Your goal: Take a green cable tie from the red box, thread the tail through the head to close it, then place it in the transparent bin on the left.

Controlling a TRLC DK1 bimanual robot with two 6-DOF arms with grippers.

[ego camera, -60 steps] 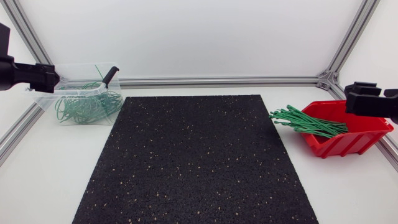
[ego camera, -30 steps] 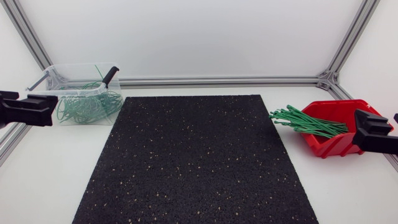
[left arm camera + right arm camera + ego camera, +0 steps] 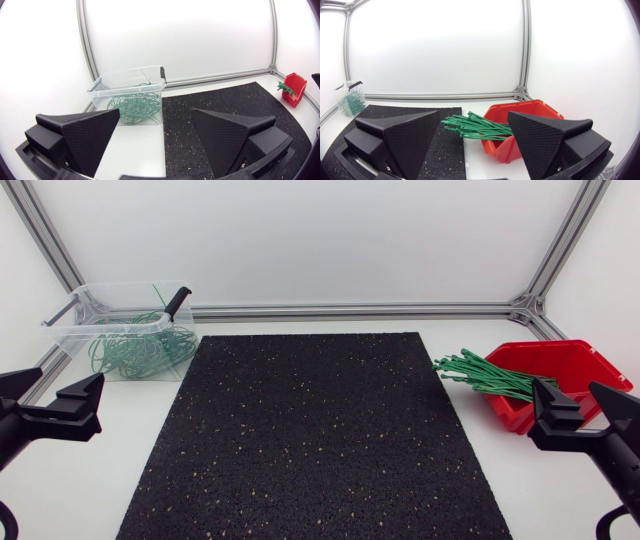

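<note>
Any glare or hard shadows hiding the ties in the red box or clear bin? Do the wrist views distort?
Head view: soft even light, no glare on red box or transparent bin, ties plain. Left wrist view: frame posts bow. Right wrist view: same bowing; fingers cover part of the box.

- My left matte black wedge-fingered gripper (image 3: pixel 70 380): low at my left side, aimed forward, fingers spread wide.
- My right matte black wedge-fingered gripper (image 3: pixel 570 390): low at my right side, aimed forward, fingers likewise wide.
</note>
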